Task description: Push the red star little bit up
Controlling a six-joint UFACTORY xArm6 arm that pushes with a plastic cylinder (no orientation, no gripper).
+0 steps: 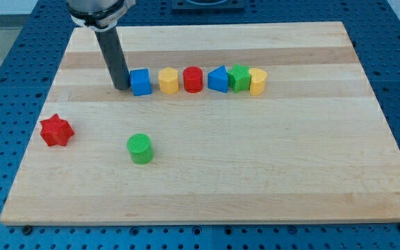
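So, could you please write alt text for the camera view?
My tip rests beside the blue cube, which starts a row of six blocks, far from the red star at the view's left. A green cylinder stands alone.

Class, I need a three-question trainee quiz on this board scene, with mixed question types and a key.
1. True or false: my tip touches the red star.
2. Which block lies nearest my tip? A) green cylinder B) blue cube C) red cylinder
3. Fill in: the red star lies at the view's ____ side of the board.

Key: 1 false, as my tip is up by the row of blocks. 2 B. 3 left.
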